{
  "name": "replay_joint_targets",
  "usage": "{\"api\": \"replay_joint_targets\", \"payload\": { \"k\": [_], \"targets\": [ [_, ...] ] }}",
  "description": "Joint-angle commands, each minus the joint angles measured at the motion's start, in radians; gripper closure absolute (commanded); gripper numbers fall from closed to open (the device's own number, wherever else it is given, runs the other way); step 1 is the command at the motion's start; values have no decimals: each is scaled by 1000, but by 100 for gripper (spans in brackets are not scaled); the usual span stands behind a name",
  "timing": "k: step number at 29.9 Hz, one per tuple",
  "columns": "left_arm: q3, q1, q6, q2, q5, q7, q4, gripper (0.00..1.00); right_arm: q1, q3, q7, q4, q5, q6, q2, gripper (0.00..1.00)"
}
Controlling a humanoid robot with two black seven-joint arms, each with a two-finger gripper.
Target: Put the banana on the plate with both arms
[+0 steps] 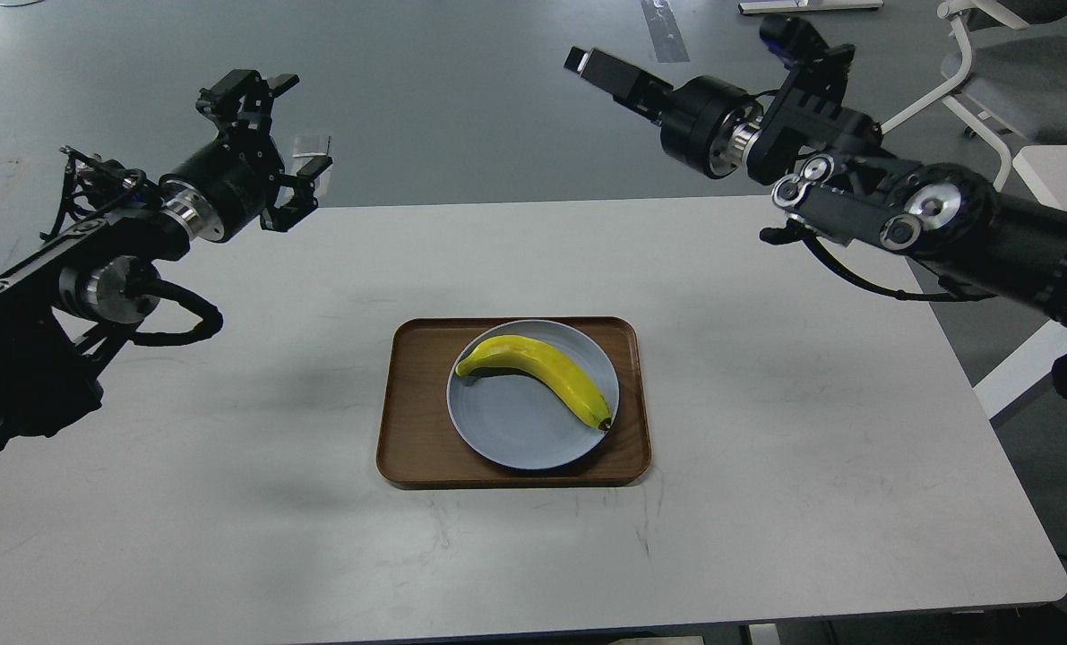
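The white desk carried a brown tray, and in it the plate. The banana lay on the plate, long axis running from upper left to lower right, well below both arms. The left gripper hung with jaws open; the right gripper showed edge-on, its state unclear. Neither looked clearly nearer.

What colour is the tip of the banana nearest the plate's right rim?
Dark brown-black, at the end of the yellow banana on the plate; head view.
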Motion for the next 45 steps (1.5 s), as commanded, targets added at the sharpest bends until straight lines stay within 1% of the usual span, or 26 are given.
{"api": "replay_joint_targets", "payload": {
  "k": [1,3,6,9,13,17,22,29,34,37,45],
  "targets": [
    [-7,-1,-17,33,-4,-7,-9,2,-31,139,-26,35,212,91,-78,0],
    [-30,6,-18,30,-4,-7,-11,2,-89,208,-62,37,350,129,-92,0],
    [-37,15,-14,20,-4,-7,-31,2,-127,254,-108,32,395,140,-92,0],
    [-37,18,-6,7,-5,-7,-46,2,-161,278,-119,37,404,145,-92,0],
    [-37,18,-2,-10,-7,-7,-45,2,-176,288,-119,34,407,146,-93,0],
    [-39,18,-2,-32,-7,-7,-46,2,-190,309,-142,32,409,174,-83,0],
    [-39,18,5,-52,-7,-7,-45,2,-193,324,-144,23,407,175,-72,0],
    [-39,21,52,-133,-7,-9,-32,2,-210,295,-138,9,402,152,-57,0],
    [-40,21,81,-179,-7,-9,-8,2,-239,318,-133,14,405,143,-55,0],
    [-40,36,94,-193,-7,-9,1,2,-264,324,-141,15,405,146,-54,0],
    [-50,42,92,-185,-12,-6,-2,2,-315,355,-149,23,422,157,-46,0]
  ]
}}
